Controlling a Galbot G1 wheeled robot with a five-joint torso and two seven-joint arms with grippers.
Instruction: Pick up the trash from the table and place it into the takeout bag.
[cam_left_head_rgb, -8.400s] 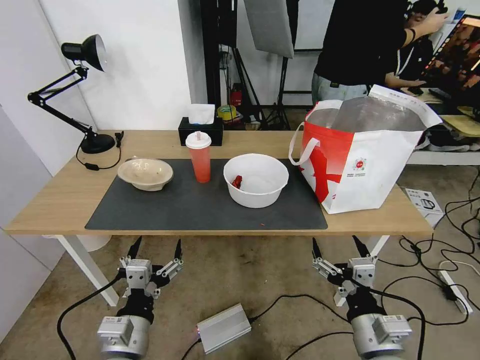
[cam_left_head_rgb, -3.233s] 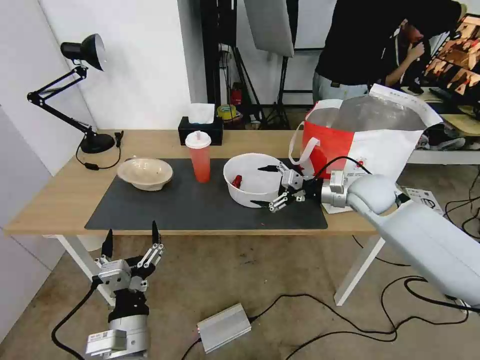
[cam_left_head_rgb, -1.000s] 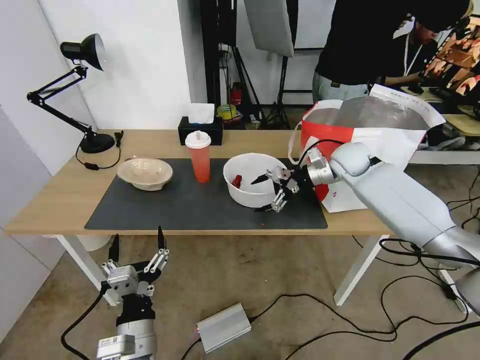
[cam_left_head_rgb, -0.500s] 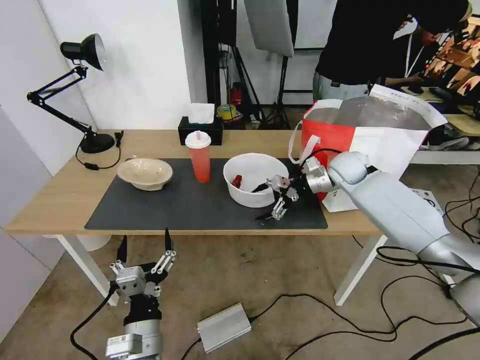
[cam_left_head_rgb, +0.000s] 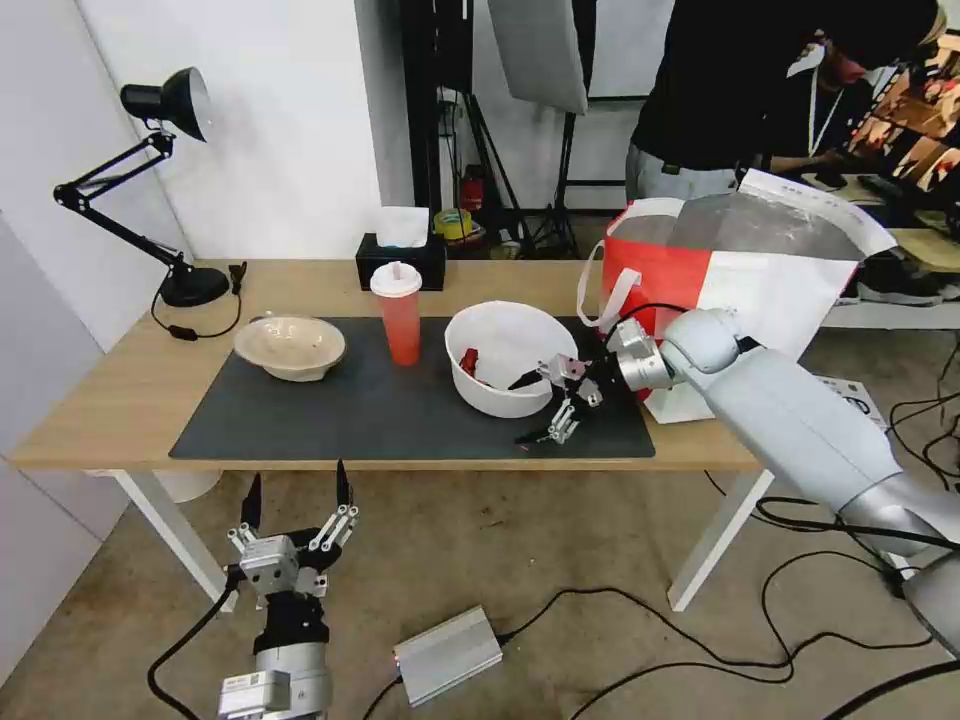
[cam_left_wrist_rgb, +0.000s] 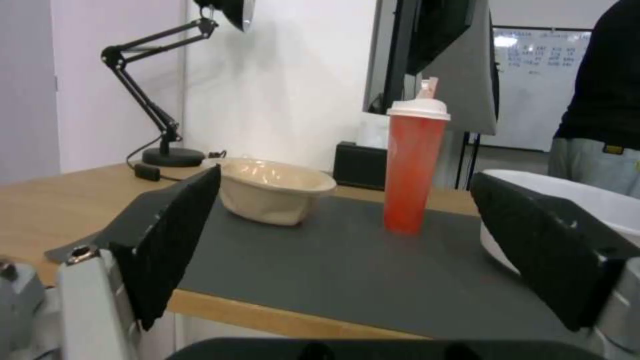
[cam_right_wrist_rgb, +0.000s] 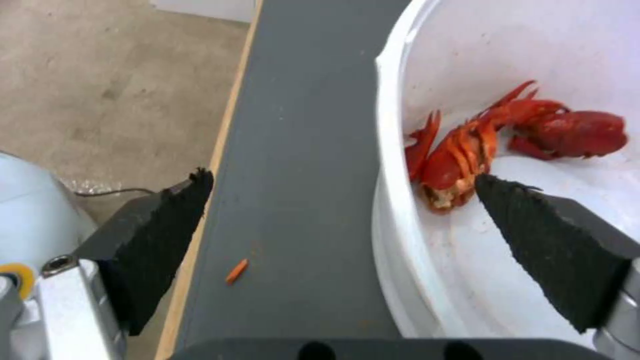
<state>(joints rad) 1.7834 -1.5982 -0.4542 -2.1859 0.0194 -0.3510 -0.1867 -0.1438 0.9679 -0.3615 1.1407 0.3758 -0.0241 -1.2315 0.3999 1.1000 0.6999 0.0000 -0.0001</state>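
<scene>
While the right hand (cam_left_head_rgb: 540, 408) straddles the near right rim of the large white bowl (cam_left_head_rgb: 505, 372), fingers spread wide, one inside and one outside the wall, the bowl sits tipped on the dark grey mat (cam_left_head_rgb: 380, 410) with red crayfish scraps (cam_right_wrist_rgb: 493, 140) inside. Left of it on the mat stand the red drink cup (cam_left_head_rgb: 399, 315) and the shallow beige bowl (cam_left_head_rgb: 290, 347); the takeout bag (cam_left_head_rgb: 730, 290) stands at the counter's (cam_left_head_rgb: 120, 400) right end. Left hand (cam_left_head_rgb: 295, 515) hangs below the counter's front edge, fingers released and apart, gripping nothing.
</scene>
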